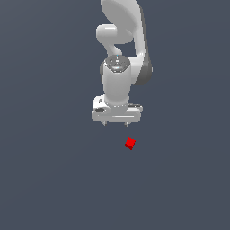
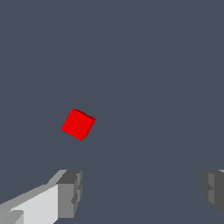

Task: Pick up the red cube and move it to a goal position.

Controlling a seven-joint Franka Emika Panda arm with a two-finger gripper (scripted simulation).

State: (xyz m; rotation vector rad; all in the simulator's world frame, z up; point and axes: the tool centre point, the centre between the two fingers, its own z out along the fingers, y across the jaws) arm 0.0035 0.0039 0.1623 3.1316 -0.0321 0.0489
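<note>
The red cube (image 1: 130,143) is a tiny bright-red block lying on the flat dark grey floor, turned at an angle. It also shows in the wrist view (image 2: 78,124). My white gripper (image 1: 116,123) points straight down and hangs above the floor, a little to the exterior view's left of the cube and apart from it. Its jaws stand wide open with nothing between them. In the wrist view the two grey fingertips (image 2: 70,193) sit far apart, and the cube lies outside the gap between them.
The white arm (image 1: 123,40) rises above the gripper toward the top of the exterior view. The dark grey floor (image 1: 54,179) spreads all around. No goal marker shows.
</note>
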